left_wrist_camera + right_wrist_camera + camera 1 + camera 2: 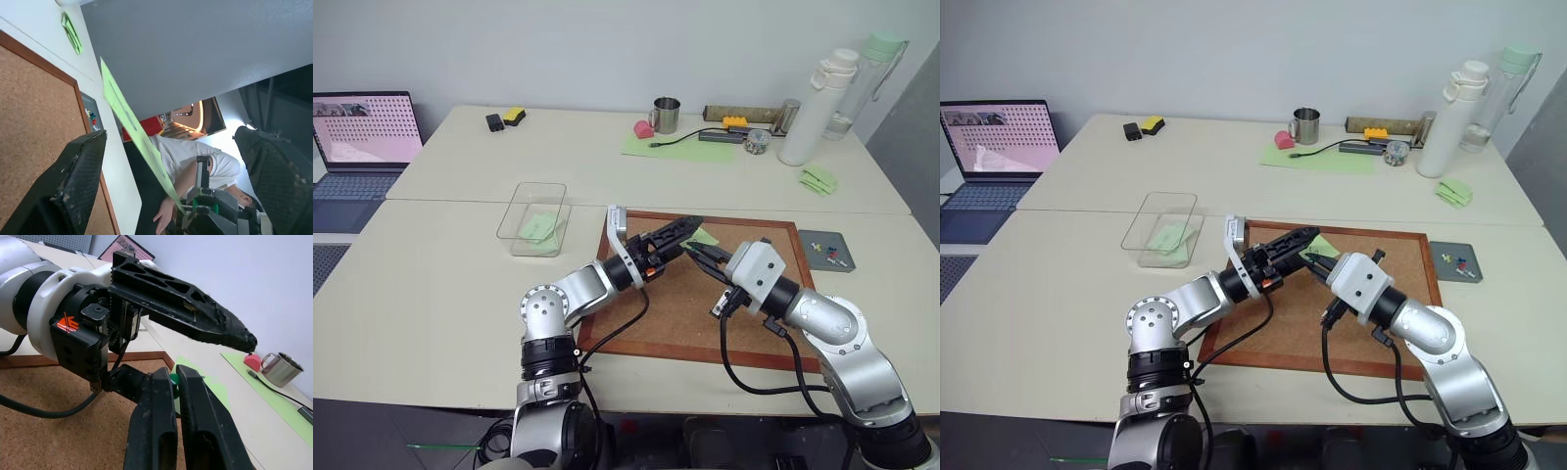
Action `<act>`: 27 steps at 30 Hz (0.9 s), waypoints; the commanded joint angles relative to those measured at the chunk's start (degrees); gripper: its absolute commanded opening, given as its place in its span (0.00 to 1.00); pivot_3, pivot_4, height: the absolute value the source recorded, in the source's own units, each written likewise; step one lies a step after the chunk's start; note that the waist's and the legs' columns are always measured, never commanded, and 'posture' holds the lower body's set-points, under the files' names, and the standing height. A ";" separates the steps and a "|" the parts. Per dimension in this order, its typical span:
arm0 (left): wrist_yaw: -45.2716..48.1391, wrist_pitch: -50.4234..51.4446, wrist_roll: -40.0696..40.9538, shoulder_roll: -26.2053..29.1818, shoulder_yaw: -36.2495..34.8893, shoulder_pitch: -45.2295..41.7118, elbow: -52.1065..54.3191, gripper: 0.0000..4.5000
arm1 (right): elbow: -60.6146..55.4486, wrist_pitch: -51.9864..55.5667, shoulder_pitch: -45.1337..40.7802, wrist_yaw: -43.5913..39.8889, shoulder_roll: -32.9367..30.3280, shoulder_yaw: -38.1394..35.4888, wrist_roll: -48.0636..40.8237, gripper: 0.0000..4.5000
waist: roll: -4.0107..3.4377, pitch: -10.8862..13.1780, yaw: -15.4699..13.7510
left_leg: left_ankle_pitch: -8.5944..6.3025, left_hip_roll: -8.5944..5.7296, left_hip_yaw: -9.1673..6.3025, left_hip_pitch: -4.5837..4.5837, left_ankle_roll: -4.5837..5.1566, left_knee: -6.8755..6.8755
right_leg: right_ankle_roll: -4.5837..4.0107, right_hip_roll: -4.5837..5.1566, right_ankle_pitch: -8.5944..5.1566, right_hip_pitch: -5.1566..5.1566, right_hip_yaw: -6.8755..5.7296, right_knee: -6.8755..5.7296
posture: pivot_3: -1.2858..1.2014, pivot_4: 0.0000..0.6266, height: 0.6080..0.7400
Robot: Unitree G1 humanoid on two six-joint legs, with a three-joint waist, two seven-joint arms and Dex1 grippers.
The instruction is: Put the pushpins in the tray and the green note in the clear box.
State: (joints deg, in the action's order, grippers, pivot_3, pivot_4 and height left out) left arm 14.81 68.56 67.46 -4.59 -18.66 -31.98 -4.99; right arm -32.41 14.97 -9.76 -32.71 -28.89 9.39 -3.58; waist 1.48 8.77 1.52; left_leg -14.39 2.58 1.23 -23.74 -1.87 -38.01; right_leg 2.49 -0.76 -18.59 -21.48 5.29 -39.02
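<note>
The right gripper [173,374] was clamped shut on the head of the green pushpin [173,380], held above the cork board [685,313] near its 12 o'clock edge. The green note [132,125] appeared to hang from that pin, seen edge-on in the left wrist view as a thin, slightly bowed strip rising from the pin. The left gripper [690,235] stood with its jaws wide apart, one finger on each side of the note, touching nothing that could be seen.

The clear box [530,251] sat off the board at about 10 o'clock, with a pale-green sheet already lying in it. The tray [824,237] lay at 3 o'clock from the board, with a few small pins in it. A yellow pin could not be made out.

The note was judged almost weightless and limp. It would curl, flutter or tear at the pin hole if pulled sideways. The best hold looked to be flat across its face, on the free half away from the pin, with light pressure. The pin was hard, tiny and slick, with a sharp point. A hold across the plastic head suited it, and any twist risked flicking it out. Pulling pin and paper apart along the pin's shaft seemed safest.
</note>
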 commanded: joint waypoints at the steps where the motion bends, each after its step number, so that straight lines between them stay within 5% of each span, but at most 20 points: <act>1: 2.66 -0.94 0.69 0.97 1.54 -1.08 0.78 0.79 | -2.82 -0.70 -0.90 -0.46 -0.30 -0.70 -0.26 0.00 | 0.00 0.00 0.01 | 0.00 0.00 0.00 0.00 0.00 0.00 | 0.00 0.00 0.00 0.00 0.00 0.00 | 0.52 0.24 1.00; 19: 3.82 -2.53 0.96 1.79 3.20 -1.29 -0.02 0.03 | -4.80 -0.18 -1.75 -1.99 -0.42 -0.49 -0.55 0.00 | 0.00 0.00 0.00 | 0.00 0.00 -0.01 0.00 0.00 0.00 | 0.00 0.00 0.00 0.01 -0.01 0.00 | 0.52 0.24 1.00; 27: 5.16 -3.54 -0.19 3.22 3.73 -1.73 -0.28 0.00 | -5.45 -0.46 -0.38 -1.63 -0.20 -1.94 -0.83 0.00 | 0.00 0.00 0.00 | 0.00 0.00 -0.02 0.00 0.01 0.00 | 0.00 0.00 0.00 0.01 -0.01 0.00 | 0.52 0.24 1.00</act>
State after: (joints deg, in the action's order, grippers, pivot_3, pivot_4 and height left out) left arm 18.50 65.79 67.44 -1.85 -15.75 -32.35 -6.12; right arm -35.15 15.42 -10.20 -34.80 -29.01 9.15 -3.59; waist 1.48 8.77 1.52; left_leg -14.39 2.58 1.21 -23.74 -1.86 -38.01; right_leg 2.49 -0.75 -18.59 -21.47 5.28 -39.02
